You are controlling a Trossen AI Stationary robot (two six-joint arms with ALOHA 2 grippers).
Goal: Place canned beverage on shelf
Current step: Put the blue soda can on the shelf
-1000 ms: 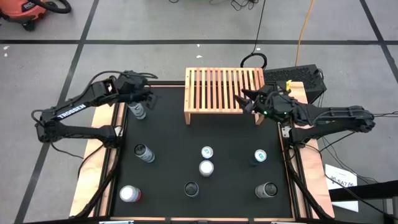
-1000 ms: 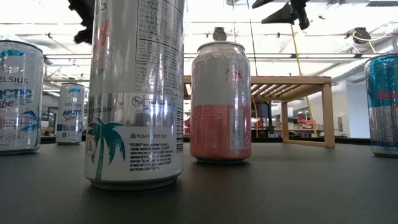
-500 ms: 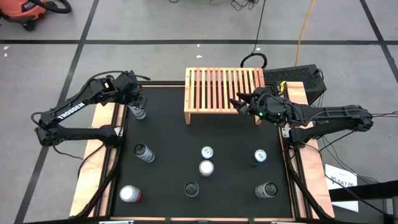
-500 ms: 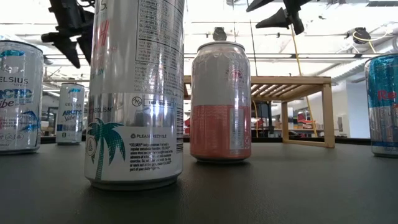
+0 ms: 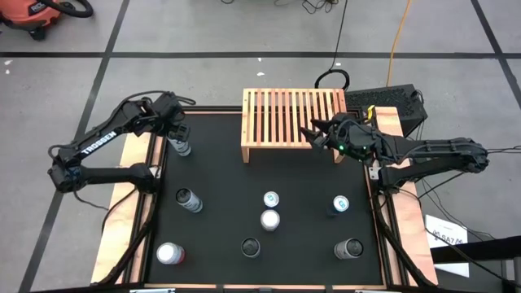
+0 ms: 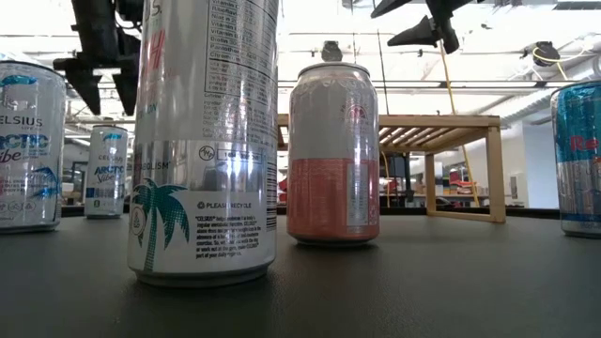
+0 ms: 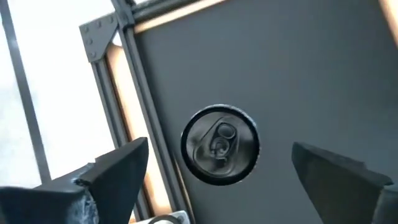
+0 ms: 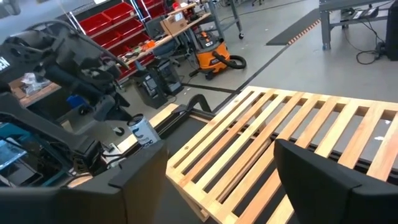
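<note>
The shelf [image 5: 293,124] stands at the mat's [image 5: 220,175] far edge. One can [image 5: 182,146] stands at its left; seven others [image 5: 269,220] stand nearer the front.

orange shop vacuum [image 5: 39,16], yellow cable [image 5: 396,41], red storage bins [image 8: 118,23]

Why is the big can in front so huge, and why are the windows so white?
Low view: the silver can stands nearest the camera, so it looms large and runs off the top edge, while the shelf looks small behind; the bright room washes out the background. Left wrist view: daylight beside the table frame blows out to white, and the can top glints.
</note>
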